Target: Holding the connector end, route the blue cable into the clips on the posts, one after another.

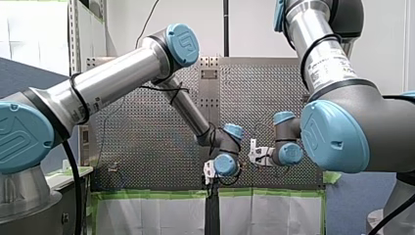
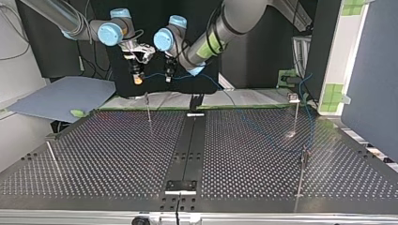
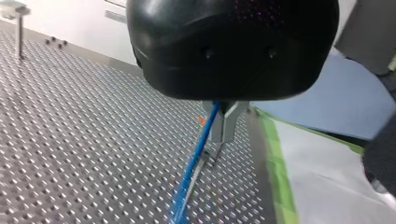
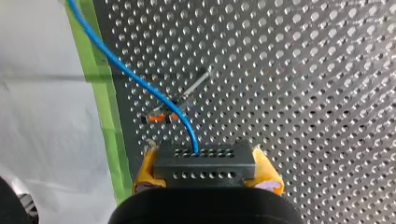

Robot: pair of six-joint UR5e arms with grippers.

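Perforated metal table [image 2: 117, 140] shiny; blue cable [image 3: 195, 158] glossy plastic

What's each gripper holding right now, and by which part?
My right gripper clamps the dark connector at the end of the blue cable, between its yellow pads. My left gripper holds the cable itself, a little further along.

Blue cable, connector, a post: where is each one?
Blue cable [image 4: 140, 82]: right wrist view, middle of its visible run.
Connector [image 4: 204, 164]: right wrist view, centre of its dark perforated face.
Post [image 2: 295, 117]: top view, mid-shaft of the right-hand post.
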